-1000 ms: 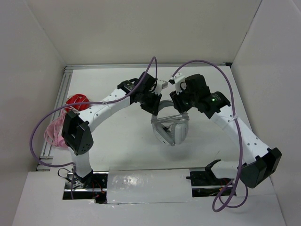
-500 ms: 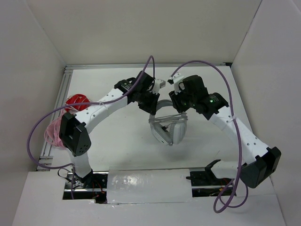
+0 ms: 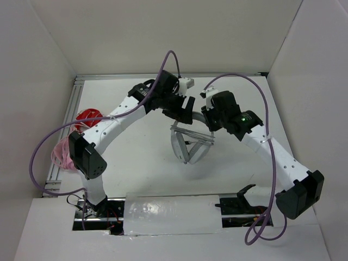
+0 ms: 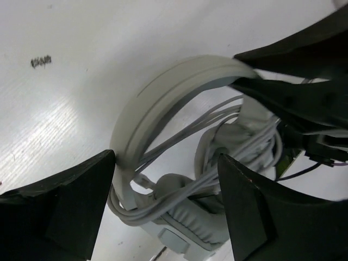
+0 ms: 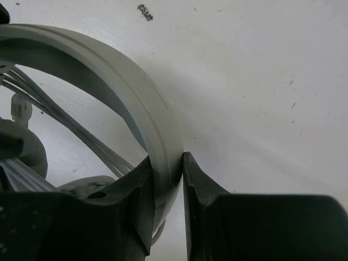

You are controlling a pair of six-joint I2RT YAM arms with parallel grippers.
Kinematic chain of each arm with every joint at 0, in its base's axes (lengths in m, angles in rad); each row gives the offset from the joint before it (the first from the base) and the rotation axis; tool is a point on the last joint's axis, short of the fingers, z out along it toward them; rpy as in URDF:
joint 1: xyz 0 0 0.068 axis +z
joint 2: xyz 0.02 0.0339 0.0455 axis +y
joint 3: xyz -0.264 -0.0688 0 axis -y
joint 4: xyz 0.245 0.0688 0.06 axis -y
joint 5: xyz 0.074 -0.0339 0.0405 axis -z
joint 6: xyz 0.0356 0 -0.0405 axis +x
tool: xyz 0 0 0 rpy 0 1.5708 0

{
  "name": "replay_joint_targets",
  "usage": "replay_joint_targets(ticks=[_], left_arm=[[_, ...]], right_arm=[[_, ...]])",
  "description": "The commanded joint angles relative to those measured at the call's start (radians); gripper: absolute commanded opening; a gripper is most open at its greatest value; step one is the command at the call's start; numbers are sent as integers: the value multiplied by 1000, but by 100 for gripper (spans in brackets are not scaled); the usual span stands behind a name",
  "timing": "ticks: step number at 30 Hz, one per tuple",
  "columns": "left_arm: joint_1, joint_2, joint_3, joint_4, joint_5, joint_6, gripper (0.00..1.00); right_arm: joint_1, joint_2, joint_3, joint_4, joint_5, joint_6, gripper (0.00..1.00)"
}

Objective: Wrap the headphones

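Note:
The light grey-white headphones (image 3: 186,145) hang in the air over the middle of the table, their thin grey cable (image 4: 190,187) wound in several turns across the ear cups and through the headband (image 4: 157,89). My left gripper (image 3: 182,109) hovers over the headband's left side. It is open (image 4: 166,157), with the ear cups and cable showing between its fingers and nothing gripped. My right gripper (image 3: 209,120) is shut on the headband's right side. In the right wrist view its two fingers pinch the band (image 5: 117,70) at the gripper (image 5: 167,162).
Red headphones (image 3: 88,116) and pink headphones (image 3: 62,155) lie at the far left beside the metal rail (image 3: 69,117). White walls close in the table on three sides. A clear plastic sheet (image 3: 171,213) covers the near edge between the arm bases.
My left gripper has gone from shut to open and drawn back up off the headphones. My right gripper has closed further onto the headband. The headphones shifted slightly left.

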Motion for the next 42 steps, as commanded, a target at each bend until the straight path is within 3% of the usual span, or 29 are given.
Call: replay_joint_targets(ticks=[1, 4, 10, 14, 18, 23, 24, 29, 37, 42], left_arm=[[-13, -7, 85, 63, 82, -33, 89], [-13, -1, 128, 51, 68, -36, 99], [6, 3, 159, 42, 74, -57, 99], [81, -6, 180, 25, 89, -95, 99], [152, -75, 140, 20, 89, -134, 99], [240, -257, -135, 85, 65, -186, 99], [262, -336, -183, 97, 51, -206, 99], [333, -616, -519, 194, 62, -276, 99], [368, -799, -616, 157, 69, -358, 99], [370, -822, -653, 133, 53, -364, 99]], right_arm=[[-20, -16, 0, 106, -38, 55, 0], [-43, -27, -9, 121, -58, 63, 0], [-131, -16, -5, 116, -165, 92, 0], [-195, 19, 18, 87, -193, 100, 0], [-336, 67, 46, 66, -215, 144, 0], [-502, 179, 141, 44, -189, 261, 0], [-586, 196, 161, 53, -179, 311, 0], [-731, 324, 238, 75, -133, 485, 0], [-863, 597, 448, 48, -78, 851, 0], [-890, 777, 705, -43, -78, 1011, 0]])
